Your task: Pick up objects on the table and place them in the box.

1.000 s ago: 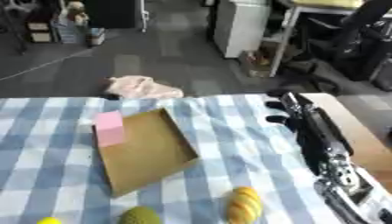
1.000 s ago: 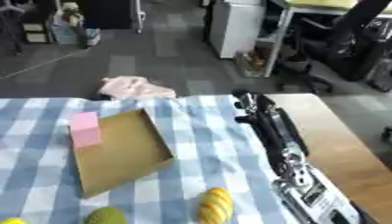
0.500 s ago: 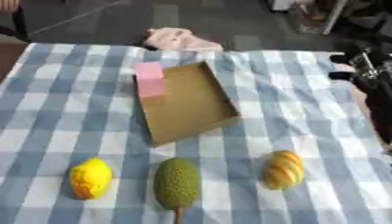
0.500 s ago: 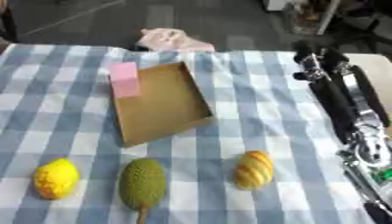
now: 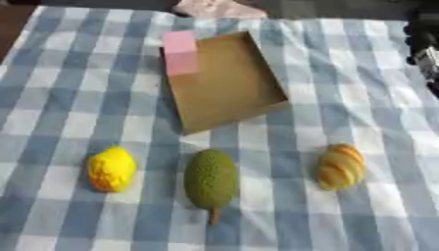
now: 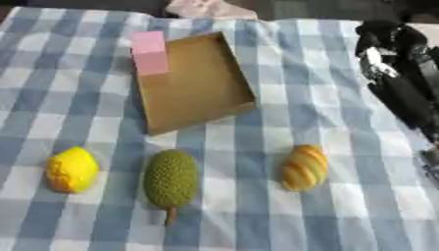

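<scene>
A brown box lies upper centre on the checked worktop; yellow fruit, green fruit and bread line up below.

The box lies at the table's far middle, a block on its left edge, with lemon, durian and bread in a left-to-right row before it.

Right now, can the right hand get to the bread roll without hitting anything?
Probably yes: the right hand is at the table's right edge, and only bare checked cloth lies between it and the bread roll.
</scene>
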`<action>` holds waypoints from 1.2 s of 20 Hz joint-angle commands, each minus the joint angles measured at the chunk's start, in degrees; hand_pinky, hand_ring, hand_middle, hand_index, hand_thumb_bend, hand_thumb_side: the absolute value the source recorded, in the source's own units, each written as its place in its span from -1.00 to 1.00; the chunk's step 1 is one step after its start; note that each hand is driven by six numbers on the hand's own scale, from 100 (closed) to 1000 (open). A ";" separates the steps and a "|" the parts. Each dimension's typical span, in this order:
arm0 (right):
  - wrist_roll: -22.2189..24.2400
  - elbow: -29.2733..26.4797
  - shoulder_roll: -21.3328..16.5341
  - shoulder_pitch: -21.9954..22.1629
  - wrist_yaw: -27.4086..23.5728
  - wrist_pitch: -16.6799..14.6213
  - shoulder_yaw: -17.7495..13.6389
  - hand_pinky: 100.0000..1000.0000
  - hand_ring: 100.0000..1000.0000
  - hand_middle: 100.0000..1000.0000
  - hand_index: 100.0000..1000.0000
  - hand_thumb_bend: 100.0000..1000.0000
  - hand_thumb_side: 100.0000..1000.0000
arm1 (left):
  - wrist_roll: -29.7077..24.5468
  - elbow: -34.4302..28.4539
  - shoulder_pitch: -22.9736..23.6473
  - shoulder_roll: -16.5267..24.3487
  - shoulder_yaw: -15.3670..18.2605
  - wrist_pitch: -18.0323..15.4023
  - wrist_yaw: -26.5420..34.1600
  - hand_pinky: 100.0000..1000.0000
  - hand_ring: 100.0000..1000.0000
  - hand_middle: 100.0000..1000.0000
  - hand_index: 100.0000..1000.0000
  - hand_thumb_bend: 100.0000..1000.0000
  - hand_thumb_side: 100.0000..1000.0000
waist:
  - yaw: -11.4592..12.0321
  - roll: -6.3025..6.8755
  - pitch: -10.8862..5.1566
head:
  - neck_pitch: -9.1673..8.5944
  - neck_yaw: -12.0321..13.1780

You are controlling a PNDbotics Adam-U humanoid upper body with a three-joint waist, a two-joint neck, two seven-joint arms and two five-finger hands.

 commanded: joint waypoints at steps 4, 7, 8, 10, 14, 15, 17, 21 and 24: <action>5.37 -1.19 -6.26 0.71 6.15 0.30 -0.37 0.53 0.72 0.70 0.58 -1.00 0.23 | 0.23 -1.22 0.25 0.36 0.94 -0.63 -1.01 0.63 0.62 0.54 0.74 -0.08 0.39 | -0.25 -0.12 -0.18 | -0.17 -1.00; 8.88 -1.19 -9.37 1.25 9.44 -0.19 0.48 0.56 0.73 0.68 0.60 -1.00 0.12 | 0.30 -1.22 0.46 0.45 0.97 -0.72 -1.15 0.62 0.62 0.54 0.74 -0.08 0.39 | -0.31 -0.19 -0.03 | -0.74 -1.39; 10.38 -1.19 -10.45 1.40 10.77 -0.43 0.82 0.56 0.73 0.69 0.60 -1.00 0.12 | 0.32 -1.22 0.52 0.47 0.98 -0.75 -1.19 0.62 0.62 0.54 0.74 -0.08 0.39 | -0.33 -0.21 -0.04 | -0.87 -1.42; 13.50 -1.19 -12.34 1.50 13.23 -1.49 1.39 0.58 0.74 0.69 0.61 -1.00 0.05 | 0.38 -1.22 0.66 0.48 1.01 -0.78 -1.21 0.62 0.63 0.54 0.73 -0.09 0.39 | -0.39 -0.26 -0.11 | -1.08 -1.50; 19.53 -1.19 -14.79 1.62 16.84 -4.72 2.19 0.61 0.76 0.67 0.63 -1.00 -0.43 | 0.42 -1.22 0.78 0.57 1.01 -0.82 -1.15 0.62 0.63 0.54 0.74 -0.11 0.40 | -0.49 -0.42 -0.39 | -1.23 -1.53; 20.91 -1.19 -15.01 1.70 17.27 -5.52 2.34 0.62 0.76 0.67 0.63 -1.00 -0.55 | 0.43 -1.22 0.78 0.57 1.00 -0.81 -1.11 0.62 0.63 0.54 0.74 -0.11 0.40 | -0.50 -0.46 -0.44 | -1.31 -1.52; 23.52 -1.19 -15.25 1.98 17.82 -6.74 2.62 0.63 0.77 0.67 0.64 -1.00 -0.75 | 0.43 -1.22 0.80 0.54 0.97 -0.75 -0.97 0.62 0.63 0.54 0.74 -0.12 0.40 | -0.51 -0.54 -0.52 | -1.40 -1.42; 27.07 -1.19 -15.38 2.96 18.55 -6.58 3.13 0.64 0.75 0.63 0.61 -1.00 -1.00 | 0.40 -1.22 0.72 0.52 0.96 -0.87 -0.83 0.62 0.63 0.54 0.74 -0.12 0.40 | -0.44 -0.64 -0.58 | -1.37 -1.27; 27.48 -1.19 -15.44 3.73 18.73 -6.28 3.47 0.64 0.74 0.58 0.59 -0.89 -0.89 | 0.40 -1.22 0.72 0.43 0.96 -0.94 -0.73 0.62 0.63 0.54 0.74 -0.13 0.40 | -0.46 -0.66 -0.52 | -1.36 -1.24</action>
